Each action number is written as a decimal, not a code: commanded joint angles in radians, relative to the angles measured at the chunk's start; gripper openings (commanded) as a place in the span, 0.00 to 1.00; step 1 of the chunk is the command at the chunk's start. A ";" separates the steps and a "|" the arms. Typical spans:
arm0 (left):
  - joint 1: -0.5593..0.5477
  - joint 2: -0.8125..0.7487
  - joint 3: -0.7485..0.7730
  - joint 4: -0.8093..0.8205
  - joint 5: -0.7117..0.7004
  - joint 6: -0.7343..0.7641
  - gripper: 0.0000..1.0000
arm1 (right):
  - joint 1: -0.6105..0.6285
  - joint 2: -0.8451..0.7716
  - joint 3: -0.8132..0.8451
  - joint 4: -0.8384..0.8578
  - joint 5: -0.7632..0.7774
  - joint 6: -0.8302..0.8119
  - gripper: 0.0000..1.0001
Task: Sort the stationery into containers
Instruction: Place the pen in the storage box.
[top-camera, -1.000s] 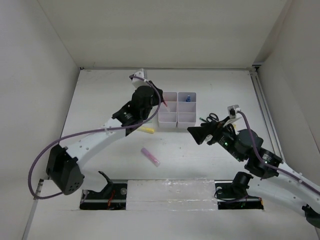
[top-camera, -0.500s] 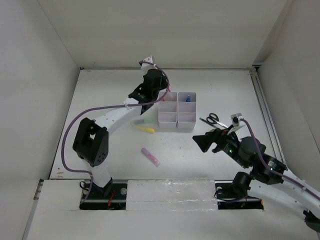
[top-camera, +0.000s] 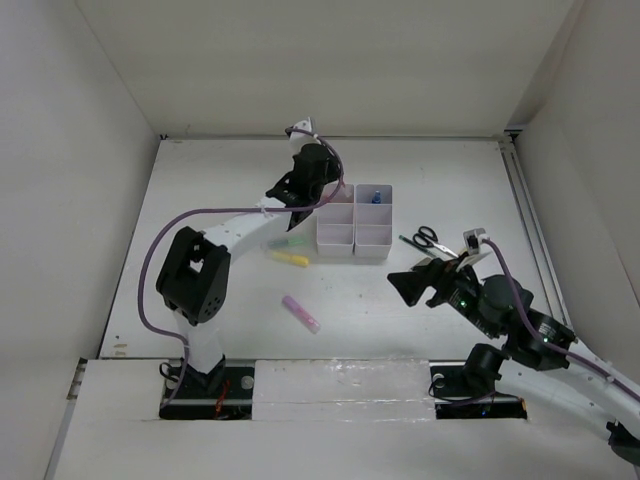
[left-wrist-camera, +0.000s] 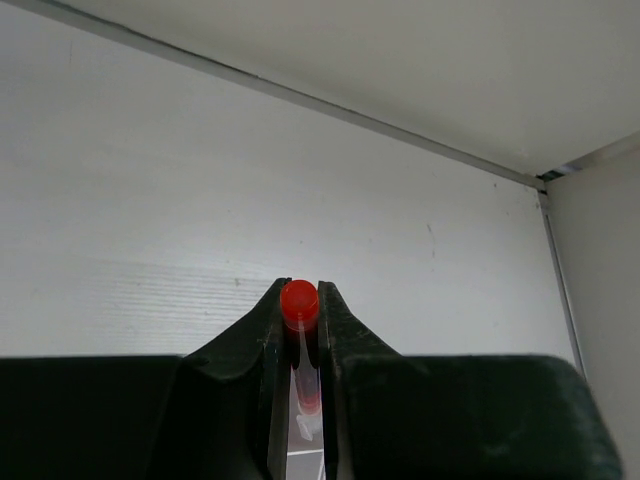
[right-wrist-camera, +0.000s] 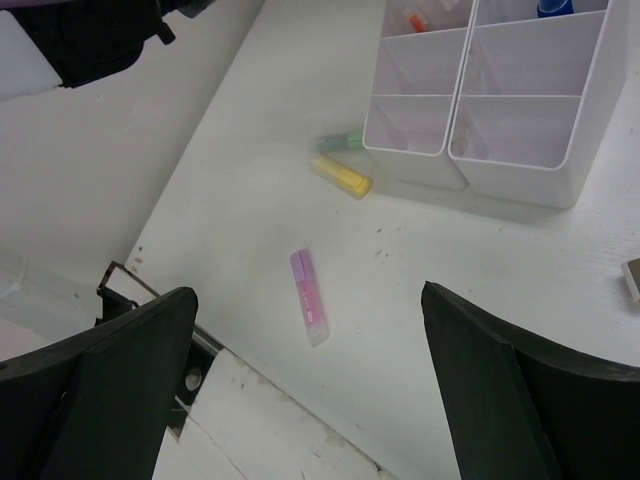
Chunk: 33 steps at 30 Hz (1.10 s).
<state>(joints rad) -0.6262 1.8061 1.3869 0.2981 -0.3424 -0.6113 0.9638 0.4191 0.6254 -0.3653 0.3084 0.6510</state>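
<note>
My left gripper (top-camera: 322, 192) is shut on the thin red pen (left-wrist-camera: 299, 301), upright over the far left corner of the white organiser tray (top-camera: 355, 226). A red-orange end (right-wrist-camera: 418, 20) shows in the tray's (right-wrist-camera: 458, 110) far left compartment. The blue piece (top-camera: 375, 197) sits in the far right compartment. My right gripper (top-camera: 410, 284) is open and empty, above the table right of the pink highlighter (top-camera: 301, 314), which lies between its fingers in the right wrist view (right-wrist-camera: 309, 298). Yellow (top-camera: 293, 259) and green (top-camera: 285, 243) highlighters lie left of the tray. The black-handled scissors (top-camera: 425, 238) lie right of it.
White walls close in the table on the left, back and right. A taped strip (top-camera: 340, 380) runs along the near edge between the arm bases. A sliver of a pale block (right-wrist-camera: 632, 278) shows at the right edge of the right wrist view.
My left arm has swung down and toward the far side, carrying the red pen from the tray's left side to over its far left corner. My right gripper has drawn back slightly, uncovering more of the scissors.
</note>
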 joint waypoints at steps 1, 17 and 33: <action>0.002 -0.001 -0.011 0.059 0.005 0.004 0.00 | 0.010 -0.022 0.033 0.005 0.018 -0.010 1.00; -0.017 -0.027 -0.048 0.078 0.023 0.013 0.66 | 0.010 -0.010 0.063 -0.041 0.139 0.061 1.00; -0.058 -0.378 0.032 -0.486 -0.043 -0.083 1.00 | -0.495 0.560 0.277 -0.170 0.219 0.311 1.00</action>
<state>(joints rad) -0.6884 1.4921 1.3960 -0.0071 -0.3550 -0.6651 0.5755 0.9672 0.8696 -0.5690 0.5621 0.9398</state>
